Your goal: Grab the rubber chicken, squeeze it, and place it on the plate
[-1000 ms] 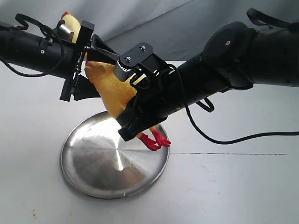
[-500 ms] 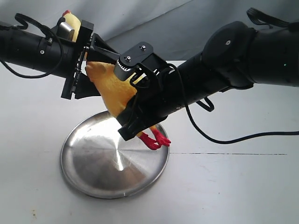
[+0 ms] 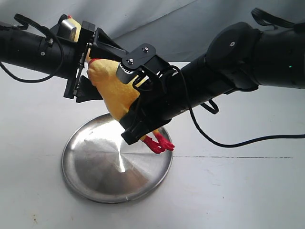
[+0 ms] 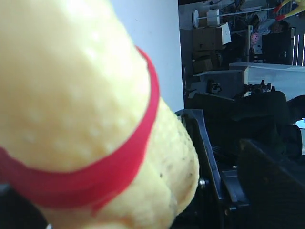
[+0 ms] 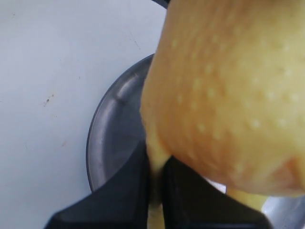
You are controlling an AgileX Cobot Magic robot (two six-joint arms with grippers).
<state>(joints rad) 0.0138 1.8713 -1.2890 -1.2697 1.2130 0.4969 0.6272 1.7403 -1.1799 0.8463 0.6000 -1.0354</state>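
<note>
The yellow rubber chicken [image 3: 114, 90] hangs in the air above the shiny steel plate [image 3: 95, 176], with its red feet [image 3: 158, 143] dangling over the plate's right rim. My right gripper [image 3: 138, 126] is shut on the lower end of the body; in the right wrist view its black fingers [image 5: 181, 195] pinch a thin yellow fold [image 5: 156, 191]. My left gripper [image 3: 107, 71] straddles the neck at the red collar [image 4: 143, 133]. Its jaws are spread, and the upper one stands off the chicken. The head is mostly hidden behind the left wrist.
The white tabletop [image 3: 238, 191] lies around the plate, with a dark seam [image 3: 228, 157] across it. A black cable [image 3: 248, 140] droops from the right arm. A grey backdrop [image 3: 157, 19] rises behind.
The left gripper's upper jaw has lifted away from the chicken, widening the gap. The red collar now shows between the jaws. The right gripper and the chicken's body have hardly moved.
</note>
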